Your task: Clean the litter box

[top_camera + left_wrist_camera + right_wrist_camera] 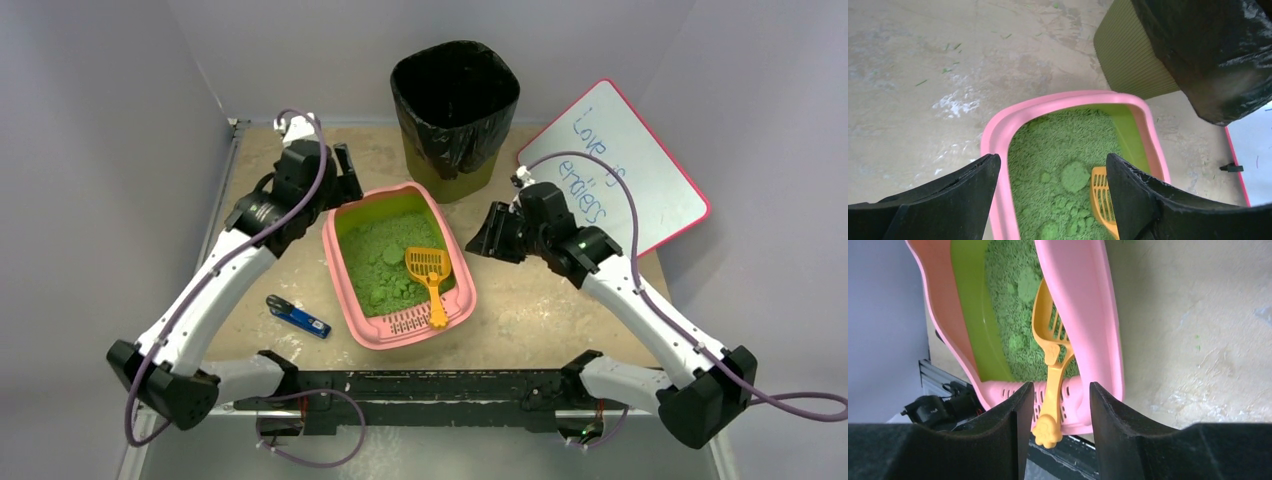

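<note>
Litter box [338, 275] sat mid-worktop [560, 310]: stiff pink plastic, litter-laden, probably heavy, so best gripped at the rim. Left tool [1053, 162] gaped empty. Right tool [1061, 390] stood part-open, holding nothing.

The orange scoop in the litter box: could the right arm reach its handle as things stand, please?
Probably yes. The scoop lies with its handle uncovered across the slotted lip of the litter box, and the right gripper hangs just beside that box, jaws apart; nothing seems to block the way.

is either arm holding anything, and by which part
Nothing is held: the left end effector and right end effector stand open; the scoop lies in the litter box.
</note>
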`<act>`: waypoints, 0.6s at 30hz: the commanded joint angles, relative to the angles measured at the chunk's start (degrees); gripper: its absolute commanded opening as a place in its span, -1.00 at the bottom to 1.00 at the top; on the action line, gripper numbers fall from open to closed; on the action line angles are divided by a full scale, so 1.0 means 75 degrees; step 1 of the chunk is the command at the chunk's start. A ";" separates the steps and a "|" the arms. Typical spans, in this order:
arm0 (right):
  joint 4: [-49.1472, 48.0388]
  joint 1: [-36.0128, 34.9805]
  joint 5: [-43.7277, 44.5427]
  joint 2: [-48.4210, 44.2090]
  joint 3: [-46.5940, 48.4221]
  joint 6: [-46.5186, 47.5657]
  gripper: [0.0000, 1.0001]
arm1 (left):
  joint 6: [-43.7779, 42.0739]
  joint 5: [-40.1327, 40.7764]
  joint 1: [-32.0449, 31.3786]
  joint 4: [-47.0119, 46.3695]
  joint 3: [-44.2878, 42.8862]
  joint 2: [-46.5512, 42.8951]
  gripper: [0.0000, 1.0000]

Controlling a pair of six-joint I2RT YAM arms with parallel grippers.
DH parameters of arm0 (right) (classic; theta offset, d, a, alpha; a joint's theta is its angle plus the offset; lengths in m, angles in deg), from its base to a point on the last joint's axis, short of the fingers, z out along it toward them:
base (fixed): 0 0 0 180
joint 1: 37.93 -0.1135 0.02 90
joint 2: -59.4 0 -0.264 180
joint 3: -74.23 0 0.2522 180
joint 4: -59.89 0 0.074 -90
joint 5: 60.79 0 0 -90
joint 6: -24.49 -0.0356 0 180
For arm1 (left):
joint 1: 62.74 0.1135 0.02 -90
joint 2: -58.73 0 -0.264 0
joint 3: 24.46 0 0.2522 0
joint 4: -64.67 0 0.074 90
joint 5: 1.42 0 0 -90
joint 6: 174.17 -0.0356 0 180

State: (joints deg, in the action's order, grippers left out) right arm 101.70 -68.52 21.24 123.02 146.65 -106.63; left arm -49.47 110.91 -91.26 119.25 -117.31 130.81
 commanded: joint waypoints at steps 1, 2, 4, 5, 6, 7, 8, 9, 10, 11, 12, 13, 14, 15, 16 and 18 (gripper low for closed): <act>0.0547 -0.0614 0.0561 -0.0023 0.0371 -0.0415 -0.06 | -0.0138 0.0444 0.0052 -0.0078 0.0689 -0.0814 0.56; 0.0540 -0.0803 0.0730 -0.0005 0.0371 -0.0486 -0.06 | -0.0119 0.0496 0.0052 -0.0054 0.0838 -0.0990 0.56; 0.0576 -0.1176 0.1007 0.0122 0.0411 -0.0574 -0.07 | -0.0067 0.0527 0.0052 -0.0036 0.1089 -0.1302 0.56; 0.0697 -0.1370 0.1143 0.0252 0.0518 -0.0594 -0.08 | -0.0053 0.0527 0.0052 0.0015 0.1181 -0.1430 0.56; 0.0889 -0.1561 0.1399 0.0450 0.0671 -0.0623 -0.08 | -0.0031 0.0527 0.0052 0.0078 0.1276 -0.1571 0.56; 0.1044 -0.1783 0.1662 0.0627 0.0816 -0.0663 -0.08 | -0.0018 0.0518 0.0052 0.0133 0.1336 -0.1667 0.56; 0.1147 -0.1985 0.1874 0.0787 0.0952 -0.0679 -0.08 | -0.0012 0.0524 0.0052 0.0195 0.1377 -0.1775 0.56; 0.1186 -0.2158 0.2007 0.0925 0.1050 -0.0691 -0.08 | 0.0001 0.0557 0.0052 0.0241 0.1411 -0.1904 0.56; 0.1178 -0.2330 0.2128 0.1052 0.1117 -0.0697 -0.08 | 0.0034 0.0606 0.0052 0.0237 0.1473 -0.2050 0.56; 0.1137 -0.2474 0.2225 0.1178 0.1156 -0.0714 -0.08 | 0.0053 0.0660 0.0052 0.0178 0.1567 -0.2224 0.56; 0.1094 -0.2610 0.2313 0.1317 0.1180 -0.0714 -0.08 | 0.0066 0.0702 0.0052 0.0091 0.1659 -0.2396 0.56; 0.1059 -0.2709 0.2346 0.1470 0.1204 -0.0714 -0.08 | 0.0072 0.0744 0.0052 0.0025 0.1724 -0.2565 0.56; 0.1028 -0.2788 0.2367 0.1635 0.1238 -0.0701 -0.08 | 0.0089 0.0790 0.0052 -0.0020 0.1751 -0.2704 0.56; 0.1004 -0.2857 0.2387 0.1809 0.1273 -0.0682 -0.08 | 0.0095 0.0859 0.0052 -0.0024 0.1772 -0.2817 0.56; 0.0979 -0.2913 0.2444 0.1967 0.1300 -0.0662 -0.08 | 0.0115 0.0926 0.0052 -0.0013 0.1779 -0.2922 0.56; 0.0955 -0.3011 0.2505 0.2352 0.1384 -0.0619 -0.09 | 0.0169 0.1083 0.0052 0.0031 0.1776 -0.3081 0.55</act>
State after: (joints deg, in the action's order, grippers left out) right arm 108.45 -89.94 36.06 137.07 154.06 -110.94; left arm -49.25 115.52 -91.26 121.39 -103.96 110.57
